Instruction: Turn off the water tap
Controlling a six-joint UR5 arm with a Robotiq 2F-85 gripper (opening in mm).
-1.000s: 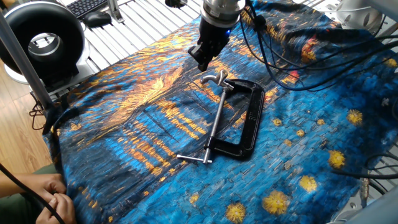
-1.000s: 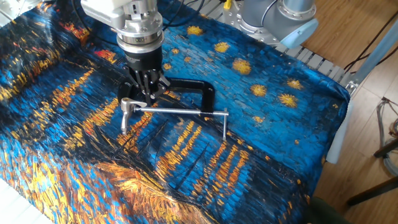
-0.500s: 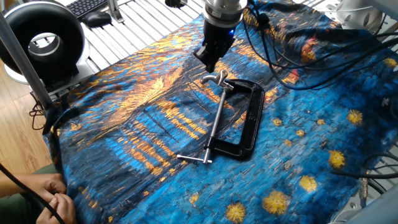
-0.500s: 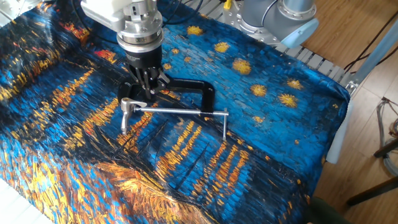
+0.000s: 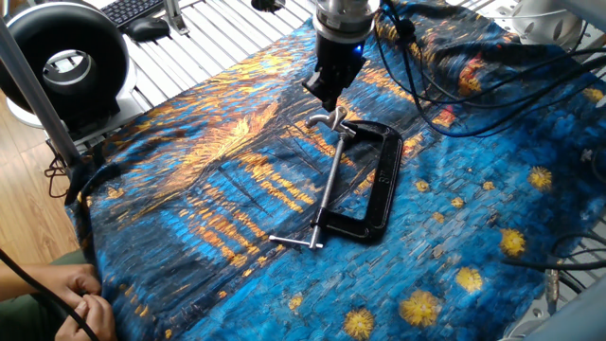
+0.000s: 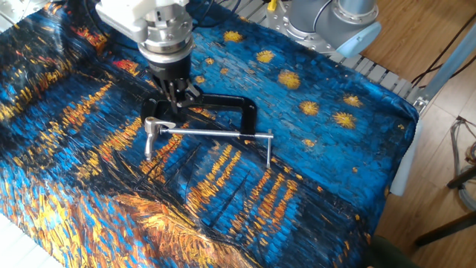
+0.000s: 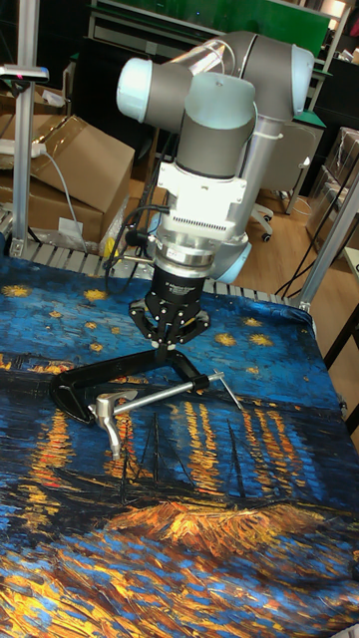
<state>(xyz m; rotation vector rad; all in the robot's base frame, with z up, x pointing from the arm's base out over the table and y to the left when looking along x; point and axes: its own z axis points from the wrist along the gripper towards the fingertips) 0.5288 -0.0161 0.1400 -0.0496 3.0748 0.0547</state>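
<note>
The water tap point(image 5: 327, 119) point(image 6: 152, 126) point(image 7: 105, 409) is a small shiny curved handle at the end of a long silver rod point(image 5: 327, 180). The rod runs through a black C-clamp point(image 5: 381, 180) point(image 6: 227, 104) point(image 7: 95, 377) that lies flat on the cloth. At the rod's other end is a thin crossbar point(image 5: 295, 242). My gripper point(image 5: 326, 95) point(image 6: 175, 95) point(image 7: 168, 345) hangs point-down well above the clamp and the tap, not touching either. Its fingers are drawn together with nothing between them.
A blue and orange painted cloth point(image 5: 218, 199) covers the table. Black cables point(image 5: 445, 85) trail over its far side. A round black device point(image 5: 66, 62) and a keyboard point(image 5: 142, 9) sit past the left edge. A person's hand point(image 5: 76, 303) rests at the near left corner. The arm's base point(image 6: 335, 22) stands behind.
The fingers have stayed shut. The gripper has shifted slightly along the clamp's tap end. The clamp and tap have not moved.
</note>
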